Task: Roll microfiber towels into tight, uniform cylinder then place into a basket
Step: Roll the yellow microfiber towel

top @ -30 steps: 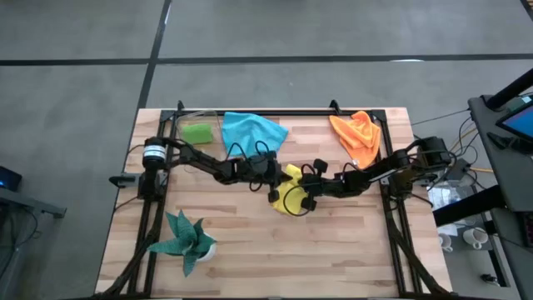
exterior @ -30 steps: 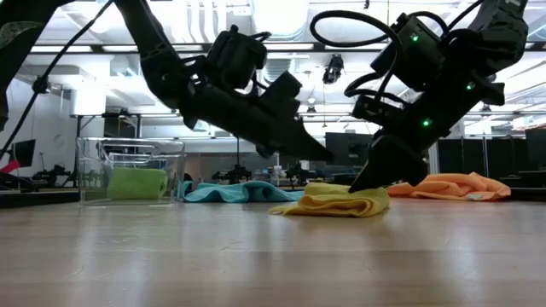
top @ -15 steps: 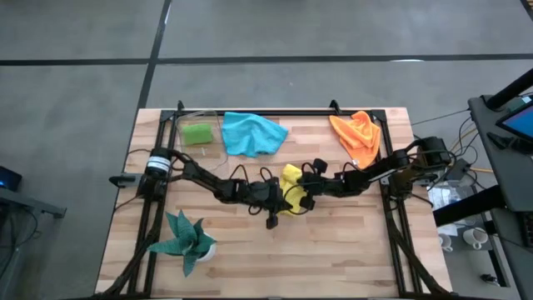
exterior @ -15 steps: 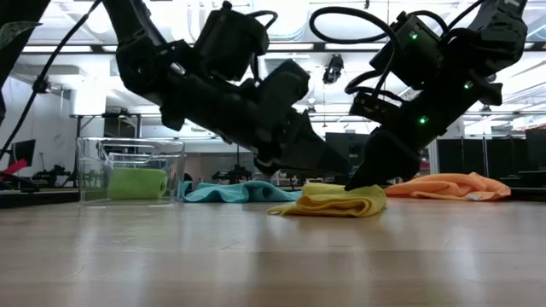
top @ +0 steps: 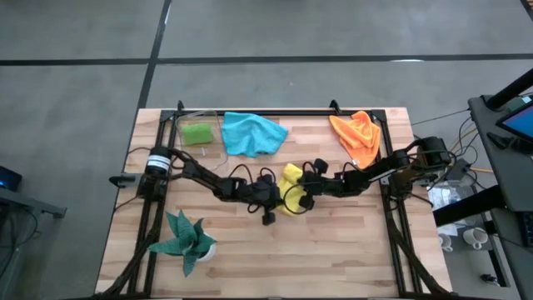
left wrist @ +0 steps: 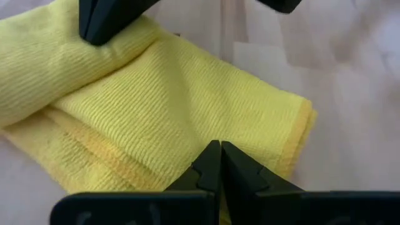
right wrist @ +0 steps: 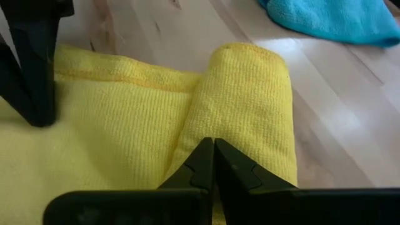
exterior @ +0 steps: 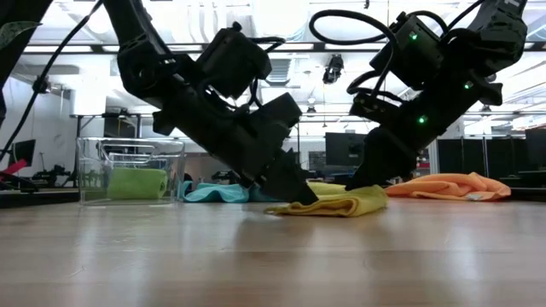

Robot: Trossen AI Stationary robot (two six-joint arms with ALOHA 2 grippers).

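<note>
High view, read from left to right: the clear basket (top: pixel 197 133) sits at the table's far left corner with a rolled lime green towel (top: pixel 198 133) already inside it, and the blue towel (top: pixel 253 133) lies loosely spread just beside it. At mid-table the left gripper (top: pixel 275 200), fingers pressed together and holding nothing, pins the near edge of the yellow towel (top: pixel 291 190), which is partly rolled. The right gripper (top: pixel 306 190), clamped shut on a pinch of the towel, bears down on the rolled portion from the other side; the right wrist view shows the roll as a plump fold with a flat flap left beyond it. Farther right, the orange towel (top: pixel 358 133) lies crumpled near the far right corner. By this showing, one towel of four looks finished. The yellow one is mid-roll and still has to be tightened and carried to the basket, while blue and orange appear untouched.
</note>
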